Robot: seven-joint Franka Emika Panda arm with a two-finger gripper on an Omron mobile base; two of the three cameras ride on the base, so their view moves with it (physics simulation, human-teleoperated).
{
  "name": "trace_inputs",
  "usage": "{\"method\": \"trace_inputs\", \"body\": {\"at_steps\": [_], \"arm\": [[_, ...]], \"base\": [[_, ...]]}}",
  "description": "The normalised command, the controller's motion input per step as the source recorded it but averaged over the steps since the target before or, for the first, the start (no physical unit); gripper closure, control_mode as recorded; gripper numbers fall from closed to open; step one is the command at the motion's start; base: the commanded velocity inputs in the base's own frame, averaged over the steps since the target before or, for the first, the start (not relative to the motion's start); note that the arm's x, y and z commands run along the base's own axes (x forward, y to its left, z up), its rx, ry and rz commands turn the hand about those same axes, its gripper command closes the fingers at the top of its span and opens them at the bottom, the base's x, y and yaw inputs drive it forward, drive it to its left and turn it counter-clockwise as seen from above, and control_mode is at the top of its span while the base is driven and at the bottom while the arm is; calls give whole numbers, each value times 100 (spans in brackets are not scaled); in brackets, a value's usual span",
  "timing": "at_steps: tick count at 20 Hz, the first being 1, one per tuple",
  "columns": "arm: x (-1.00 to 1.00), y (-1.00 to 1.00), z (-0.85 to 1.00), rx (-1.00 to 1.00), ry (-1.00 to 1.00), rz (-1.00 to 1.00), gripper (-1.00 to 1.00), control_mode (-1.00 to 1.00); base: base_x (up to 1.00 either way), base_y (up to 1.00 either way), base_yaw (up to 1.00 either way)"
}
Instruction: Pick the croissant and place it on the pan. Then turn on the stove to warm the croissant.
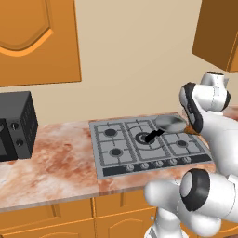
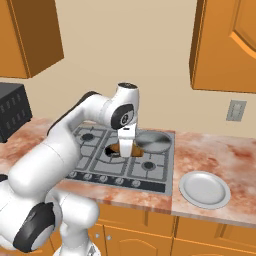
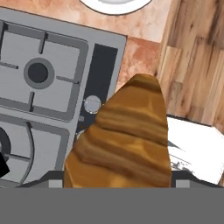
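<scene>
The croissant (image 3: 120,140) is being held between the fingers of the gripper (image 2: 127,148), which are standing wide around it, above the stove (image 2: 150,170) and just beside the pan (image 2: 152,141). It should be carried over the pan's middle, judged from both base views, and lowered until nearly touching before being released. The croissant is being seen as a golden-brown, ridged crescent with darker bands, tapering to a point.
</scene>
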Motion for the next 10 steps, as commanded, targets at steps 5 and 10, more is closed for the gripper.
{"method": "trace_inputs", "body": {"at_steps": [5,10], "arm": [[36,23,0,0,8,19,100,-100],[40,9,0,0,1,22,100,-100]], "base": [[0,0,0],[0,0,0]]}}
